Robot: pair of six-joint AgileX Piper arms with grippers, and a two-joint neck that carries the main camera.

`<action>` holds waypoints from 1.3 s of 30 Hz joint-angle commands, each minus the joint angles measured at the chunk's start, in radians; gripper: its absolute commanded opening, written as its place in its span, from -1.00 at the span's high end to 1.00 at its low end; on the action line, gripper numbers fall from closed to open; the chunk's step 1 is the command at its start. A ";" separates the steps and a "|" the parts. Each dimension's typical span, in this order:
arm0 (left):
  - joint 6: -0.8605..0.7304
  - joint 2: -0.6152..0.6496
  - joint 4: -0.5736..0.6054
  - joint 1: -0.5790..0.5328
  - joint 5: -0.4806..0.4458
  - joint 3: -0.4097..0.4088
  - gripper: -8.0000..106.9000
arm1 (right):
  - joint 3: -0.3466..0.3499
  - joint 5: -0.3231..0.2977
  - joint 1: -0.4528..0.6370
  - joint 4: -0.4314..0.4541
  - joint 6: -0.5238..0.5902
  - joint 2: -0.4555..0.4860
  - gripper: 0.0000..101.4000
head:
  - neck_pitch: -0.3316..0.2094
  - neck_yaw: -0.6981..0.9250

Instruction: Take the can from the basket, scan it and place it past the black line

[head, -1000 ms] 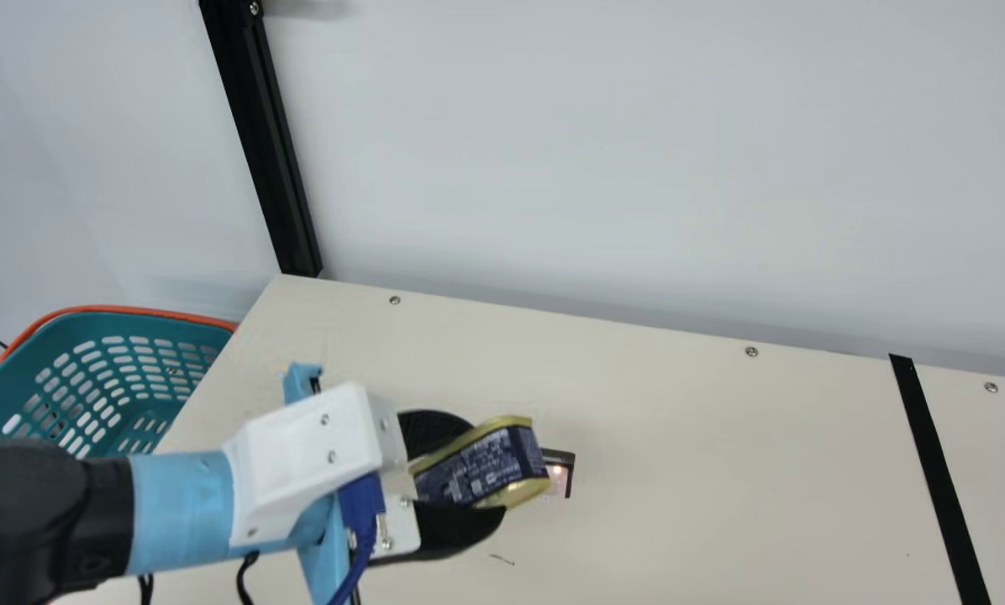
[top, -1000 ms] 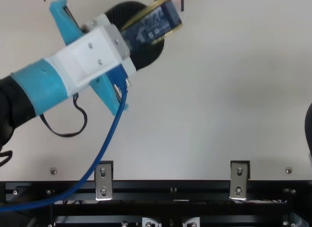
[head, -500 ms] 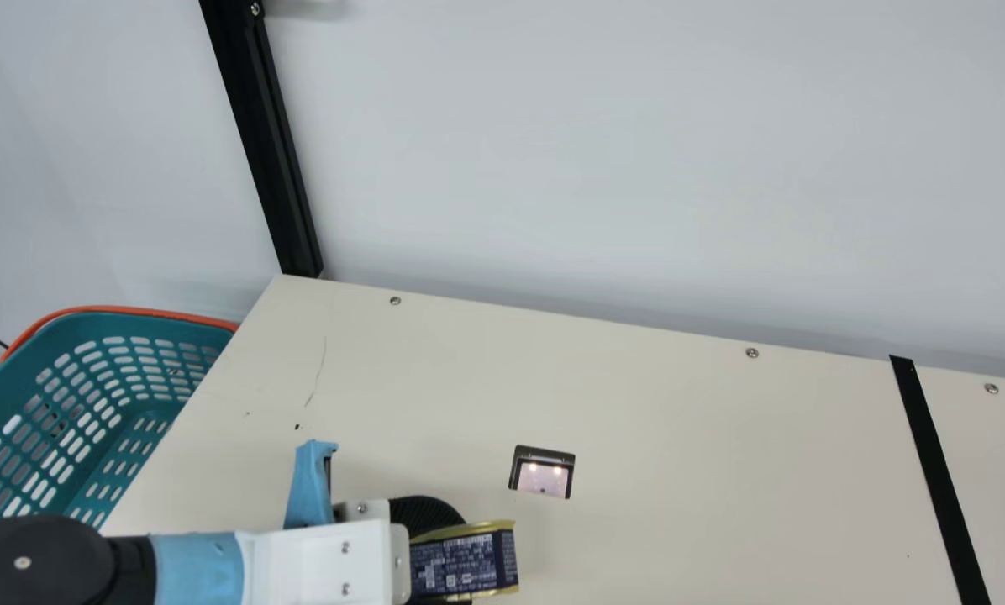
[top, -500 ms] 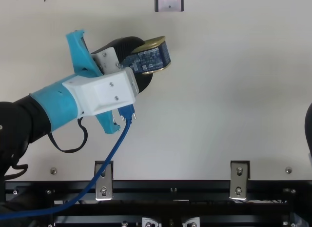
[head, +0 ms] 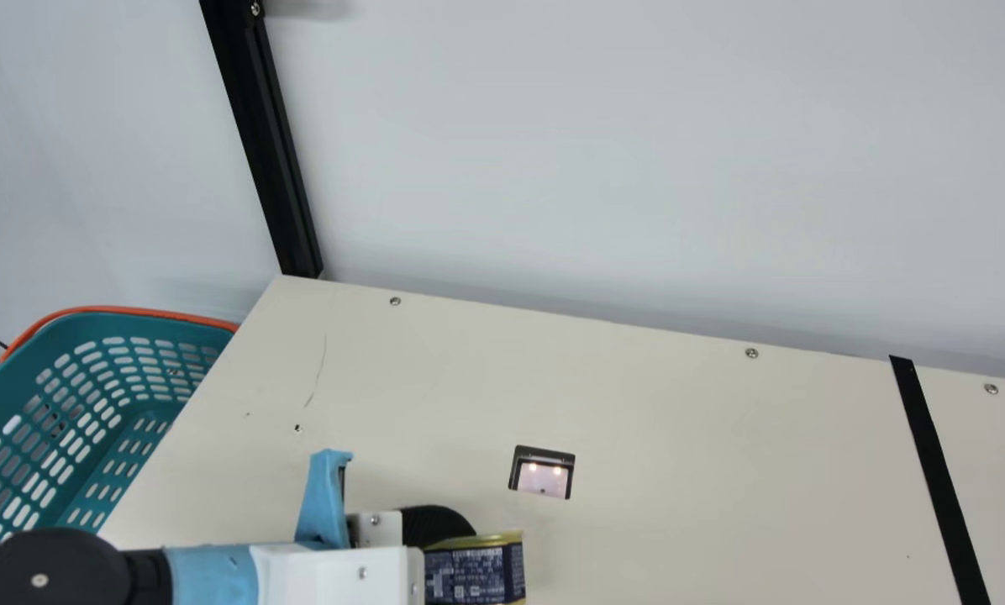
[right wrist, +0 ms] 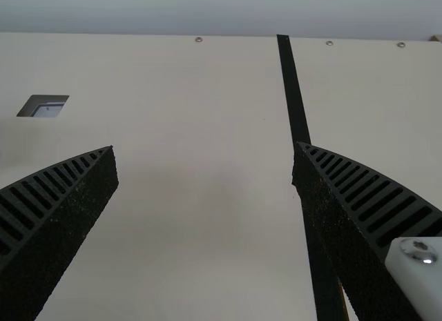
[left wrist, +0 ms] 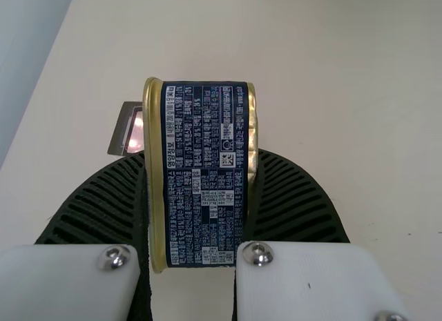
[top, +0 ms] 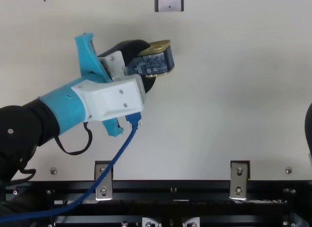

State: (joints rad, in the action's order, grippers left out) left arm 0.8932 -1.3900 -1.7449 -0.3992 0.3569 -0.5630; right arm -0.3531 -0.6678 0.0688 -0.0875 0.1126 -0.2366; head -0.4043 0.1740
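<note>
Holding navy-gold can point(left wrist: 204, 176) snug in L gripper point(top: 152, 63) over cream tbl point(head: 679, 437), nr scanner window point(head: 542, 478), short of blk line point(head: 938, 470), w/ R gripper point(top: 309, 124) spread wide, holding nil. Facing pale wall point(head: 637, 151), w/ teal basket point(head: 91, 326) at L.

Black joint point(top: 18, 128), light-blue band point(top: 62, 106), white housing point(top: 109, 97), blue cable point(top: 115, 159).

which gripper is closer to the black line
Right. The right gripper, jaws open, has one side overlapping the black line in its wrist view. The left gripper holds the can near the scanner, much farther from the line.
</note>
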 commanded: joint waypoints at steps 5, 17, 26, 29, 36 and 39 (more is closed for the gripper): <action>0.011 -0.018 0.000 -0.062 -0.014 0.020 0.68 | 0.000 0.000 0.000 0.000 0.000 0.000 -1.00 | -0.032 0.000; 0.010 -0.034 0.000 -0.132 -0.071 0.052 0.68 | 0.000 0.001 0.000 0.000 0.000 0.000 -1.00 | -0.032 0.000; 0.011 -0.037 -0.001 -0.142 -0.088 0.063 -0.71 | 0.000 0.001 0.000 0.000 0.000 0.000 -1.00 | -0.032 0.000; 0.011 -0.037 -0.001 -0.142 -0.088 0.063 -0.71 | 0.000 0.001 0.000 0.000 0.000 0.000 -1.00 | -0.032 0.000; -0.028 -0.044 0.031 -0.135 -0.085 0.066 -0.71 | 0.000 0.001 0.000 0.000 0.000 0.000 -1.00 | -0.032 0.000; -0.040 -0.042 0.044 -0.131 -0.085 0.070 -0.71 | 0.000 0.001 0.000 0.000 0.000 0.000 -1.00 | -0.032 0.000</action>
State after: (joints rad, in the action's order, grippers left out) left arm 0.8743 -1.4329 -1.7153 -0.5310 0.2730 -0.4963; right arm -0.3531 -0.6668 0.0688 -0.0875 0.1126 -0.2366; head -0.4043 0.1740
